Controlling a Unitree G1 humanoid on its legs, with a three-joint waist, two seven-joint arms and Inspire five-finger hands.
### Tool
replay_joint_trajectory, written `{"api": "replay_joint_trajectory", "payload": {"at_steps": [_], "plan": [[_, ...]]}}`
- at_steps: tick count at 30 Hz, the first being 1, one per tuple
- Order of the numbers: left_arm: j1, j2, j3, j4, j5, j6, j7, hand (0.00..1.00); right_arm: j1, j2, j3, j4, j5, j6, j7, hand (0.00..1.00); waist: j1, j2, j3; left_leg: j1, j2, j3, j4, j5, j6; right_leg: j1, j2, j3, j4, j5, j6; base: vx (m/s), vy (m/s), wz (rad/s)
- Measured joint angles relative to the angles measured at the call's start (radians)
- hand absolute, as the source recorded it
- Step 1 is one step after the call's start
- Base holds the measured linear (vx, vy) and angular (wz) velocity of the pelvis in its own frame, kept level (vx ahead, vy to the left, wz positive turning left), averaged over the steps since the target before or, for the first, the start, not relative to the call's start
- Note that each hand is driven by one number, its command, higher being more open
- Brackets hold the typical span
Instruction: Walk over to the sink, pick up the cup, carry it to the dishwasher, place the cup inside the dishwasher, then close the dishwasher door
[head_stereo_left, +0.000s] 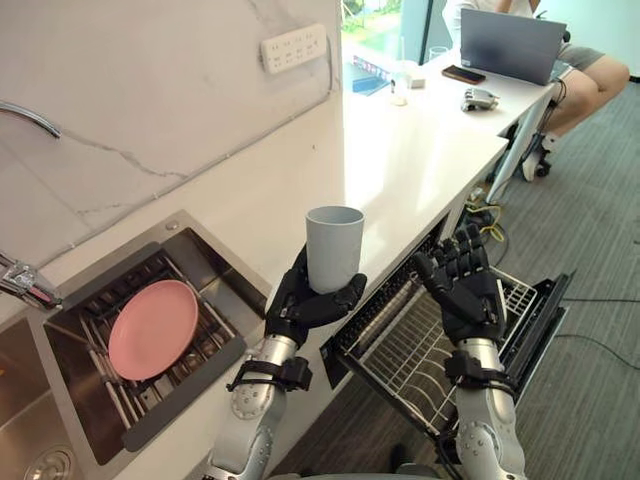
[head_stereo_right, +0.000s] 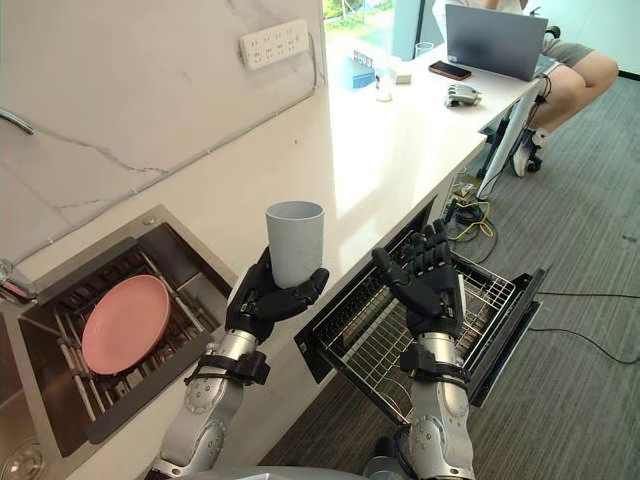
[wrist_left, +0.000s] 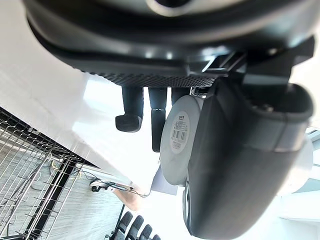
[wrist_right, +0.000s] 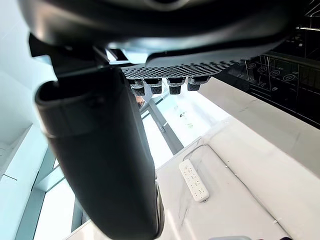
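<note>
Upright, the grey cup (head_stereo_left: 334, 245) sits in the left hand (head_stereo_left: 298, 308), fingers and thumb curled round its base, above the counter's (head_stereo_left: 400, 160) front edge just past the sink (head_stereo_left: 215, 265). The dishwasher rack (head_stereo_left: 395, 350) stands pulled out below, ready to receive it. The right hand (head_stereo_left: 467, 290) hovers over the rack, fingers loosely straight and empty, probably about to take the cup.

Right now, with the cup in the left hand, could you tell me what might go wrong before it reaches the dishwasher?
1. The left hand grips the cup only around its lower part, and most of it stands above the grip, so it might tip or slip in transit.
2. The open right hand hovers over the pulled-out rack, likely to take the cup, which could tip in the handover.
3. The rack sits out over the open door, so closing may jam unless it slides in first.
</note>
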Motion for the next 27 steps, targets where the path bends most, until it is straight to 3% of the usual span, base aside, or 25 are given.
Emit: {"api": "replay_joint_trajectory", "payload": {"at_steps": [1, 2, 3, 4, 5, 6, 7, 8, 9, 10, 13, 15, 16, 19, 22, 27], "plan": [[0.001, 0.001, 0.012, 0.0, 0.001, 0.0, 0.011, 0.0, -0.001, 0.007, 0.0, 0.0, 0.0, 0.009, 0.006, 1.0, 0.001, -0.012, 0.008, 0.006, 0.001, 0.028, 0.008, -0.011, 0.004, -0.005, 0.003, 0.004, -0.008, -0.006, 0.0, -0.09, 0.022, -0.89], [0.003, -0.002, 0.034, -0.001, 0.006, 0.0, 0.049, 0.0, -0.003, 0.015, -0.001, 0.002, 0.002, 0.028, 0.029, 1.0, 0.003, -0.021, 0.016, 0.008, 0.012, 0.079, 0.033, -0.029, 0.003, -0.011, -0.015, -0.091, -0.002, -0.043, -0.034, -0.09, 0.046, -1.03], [0.004, -0.004, 0.046, -0.002, 0.014, 0.0, 0.066, 0.0, -0.006, 0.015, -0.001, 0.003, 0.002, 0.033, 0.041, 1.0, 0.005, -0.013, 0.015, 0.009, 0.025, 0.106, 0.037, -0.034, 0.003, -0.019, -0.025, -0.152, 0.015, -0.059, -0.066, -0.06, 0.032, -1.33], [0.002, -0.003, 0.074, -0.005, 0.041, -0.004, 0.109, 0.0, -0.015, 0.021, 0.0, 0.006, 0.003, 0.04, 0.073, 1.0, 0.015, -0.018, 0.019, 0.009, 0.046, 0.155, 0.037, -0.035, 0.004, -0.054, -0.067, -0.269, 0.097, -0.073, -0.09, -0.03, 0.02, -1.16], [-0.002, 0.0, 0.097, -0.01, 0.05, -0.011, 0.147, 0.0, -0.025, 0.027, -0.002, 0.007, 0.005, 0.041, 0.104, 1.0, 0.015, -0.042, 0.025, 0.011, 0.037, 0.187, 0.041, -0.037, 0.003, -0.089, -0.122, -0.336, 0.177, -0.074, -0.101, -0.03, -0.001, -1.14], [-0.018, -0.001, 0.118, -0.011, 0.065, -0.022, 0.185, 0.0, -0.027, 0.029, -0.007, 0.007, 0.005, 0.042, 0.137, 1.0, 0.015, -0.07, 0.041, 0.009, 0.023, 0.199, 0.072, -0.055, -0.005, -0.111, -0.161, -0.363, 0.242, -0.059, -0.064, -0.04, -0.005, -0.62], [-0.025, -0.003, 0.123, -0.009, 0.066, -0.021, 0.201, 0.0, -0.024, 0.026, -0.014, 0.01, 0.005, 0.042, 0.144, 1.0, 0.013, -0.071, 0.042, 0.003, 0.027, 0.193, 0.088, -0.061, -0.005, -0.113, -0.162, -0.355, 0.256, -0.061, -0.055, -0.06, -0.034, -0.25], [-0.031, -0.009, 0.123, -0.01, 0.071, -0.031, 0.22, 0.0, -0.02, 0.015, -0.024, 0.011, 0.009, 0.041, 0.149, 1.0, 0.014, -0.07, 0.042, -0.001, 0.032, 0.156, 0.098, -0.065, -0.004, -0.108, -0.154, -0.337, 0.257, -0.064, -0.044, -0.07, -0.088, 0.05], [-0.039, -0.014, 0.123, -0.011, 0.08, -0.045, 0.224, 0.0, -0.02, 0.0, -0.024, 0.013, 0.012, 0.04, 0.157, 1.0, 0.016, -0.066, 0.044, -0.003, 0.045, 0.126, 0.105, -0.079, -0.017, -0.088, -0.136, -0.325, 0.233, -0.06, -0.006, -0.06, -0.099, 0.09], [-0.041, -0.016, 0.123, -0.011, 0.081, -0.049, 0.225, 0.0, -0.02, -0.006, -0.022, 0.016, 0.013, 0.04, 0.164, 1.0, 0.017, -0.064, 0.044, -0.005, 0.053, 0.118, 0.113, -0.086, -0.015, -0.075, -0.124, -0.328, 0.215, -0.055, -0.002, -0.05, -0.104, 0.21], [-0.05, -0.019, 0.138, -0.013, 0.102, -0.079, 0.246, 0.0, -0.032, -0.034, 0.0, 0.016, 0.055, 0.058, 0.229, 1.0, 0.031, -0.059, 0.04, -0.013, 0.102, 0.101, 0.138, -0.095, -0.032, 0.021, -0.035, -0.359, 0.022, 0.024, -0.011, -0.06, -0.125, 0.07], [-0.051, -0.025, 0.188, -0.013, 0.103, -0.115, 0.267, 0.0, -0.075, -0.065, 0.022, 0.015, 0.146, 0.149, 0.316, 1.0, 0.033, -0.059, 0.039, -0.017, 0.112, 0.11, 0.137, -0.091, -0.043, 0.058, 0.002, -0.354, -0.092, 0.086, -0.028, -0.03, -0.068, -0.16], [-0.054, -0.035, 0.215, -0.013, 0.108, -0.131, 0.278, 0.0, -0.095, -0.087, 0.027, 0.016, 0.177, 0.209, 0.361, 1.0, 0.034, -0.054, 0.04, -0.022, 0.117, 0.113, 0.136, -0.084, -0.056, 0.054, 0.009, -0.351, -0.099, 0.092, -0.033, 0.0, -0.007, -0.07], [-0.076, -0.048, 0.231, -0.007, 0.154, -0.166, 0.304, 0.0, -0.109, -0.146, 0.043, 0.016, 0.23, 0.311, 0.43, 1.0, 0.047, -0.051, 0.039, -0.029, 0.127, 0.104, 0.134, -0.076, -0.068, 0.054, 0.019, -0.355, -0.099, 0.091, -0.039, 0.02, 0.017, 0.08], [-0.094, -0.048, 0.229, -0.006, 0.209, -0.182, 0.3, 0.0, -0.126, -0.161, 0.047, 0.017, 0.29, 0.377, 0.466, 1.0, 0.052, -0.051, 0.039, -0.033, 0.123, 0.096, 0.13, -0.072, -0.07, 0.054, 0.015, -0.363, -0.099, 0.09, -0.039, 0.01, 0.054, 0.11], [-0.11, -0.034, 0.19, 0.023, 0.308, -0.191, 0.253, 0.0, -0.149, -0.162, 0.077, 0.017, 0.357, 0.428, 0.514, 1.0, 0.052, -0.051, 0.033, -0.036, 0.101, 0.069, 0.101, -0.048, -0.061, 0.057, -0.005, -0.393, -0.1, 0.092, -0.038, -0.01, 0.08, 0.18]]}}
